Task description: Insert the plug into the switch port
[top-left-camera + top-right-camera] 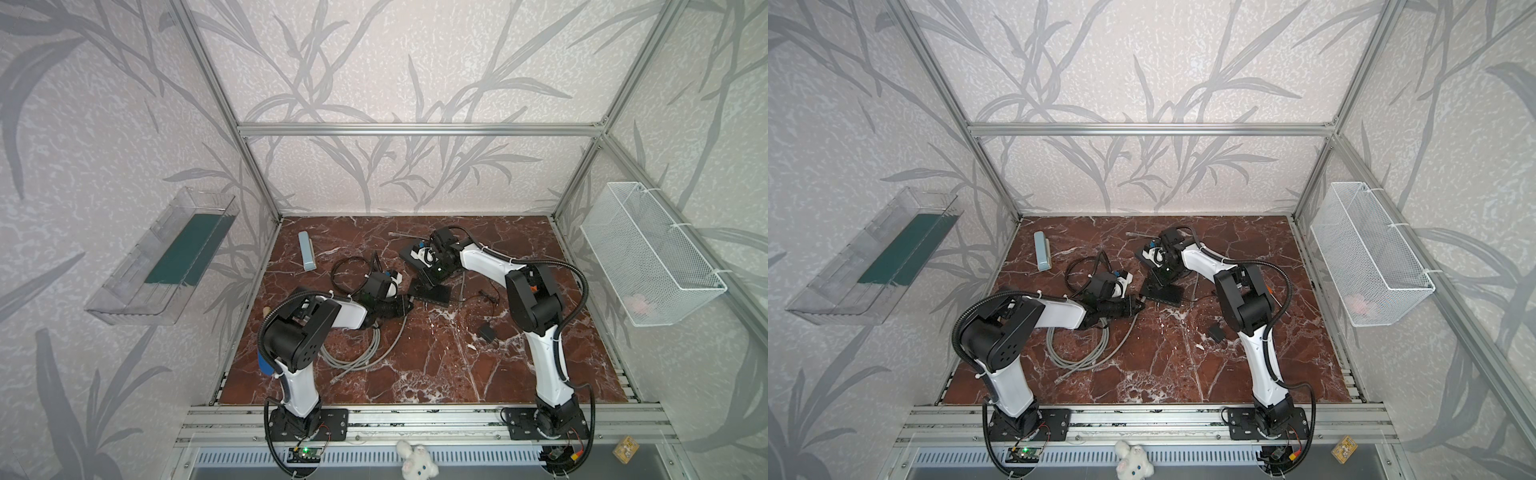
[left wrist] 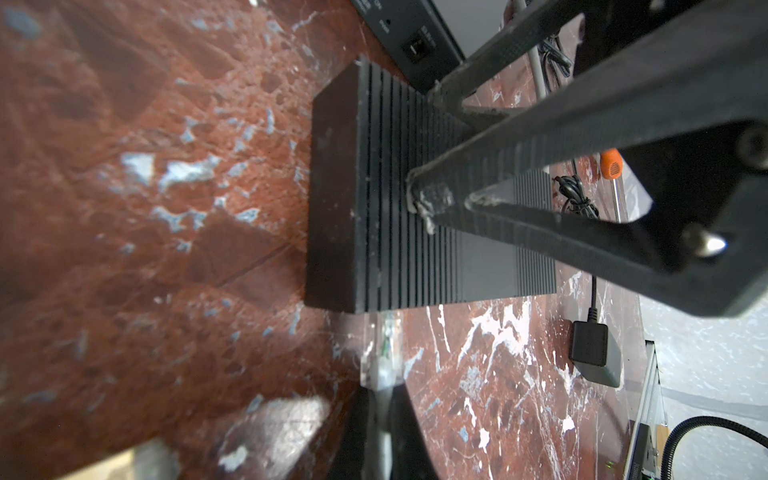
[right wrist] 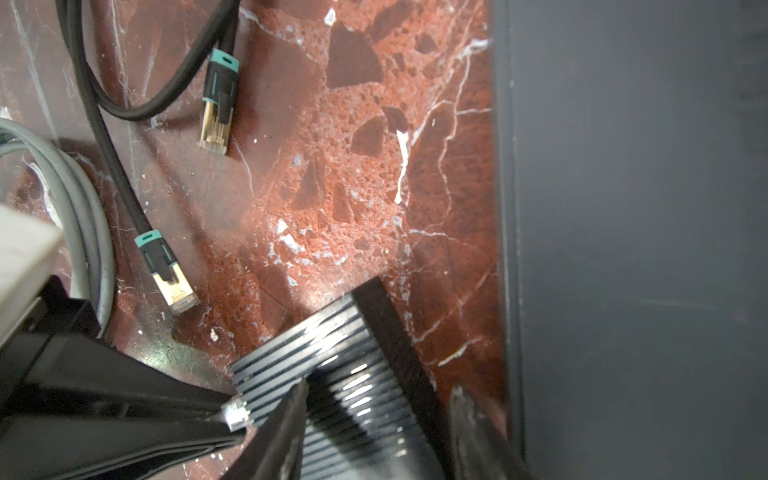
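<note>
The switch (image 2: pixel 415 216), a small black ribbed box, lies on the marble in both top views (image 1: pixel 434 294) (image 1: pixel 1167 294). My left gripper (image 2: pixel 380 399) is shut on the clear plug (image 2: pixel 382 353) of the grey cable. The plug's tip meets the switch's near side face (image 3: pixel 237 413). The port itself is hidden. My right gripper (image 3: pixel 374 415) stands over the switch with its jaws partly apart. One fingertip (image 2: pixel 419 199) rests on the ribbed top. The other (image 2: pixel 438 93) sits at the far face, opposite the plug.
A larger black device (image 3: pixel 623 249) with a port (image 2: pixel 417 45) lies just beyond the switch. A black cable with teal-booted plugs (image 3: pixel 166 270), the grey cable coil (image 1: pixel 357 349), a black power adapter (image 1: pixel 486 332) and a pale blue box (image 1: pixel 306 251) lie around.
</note>
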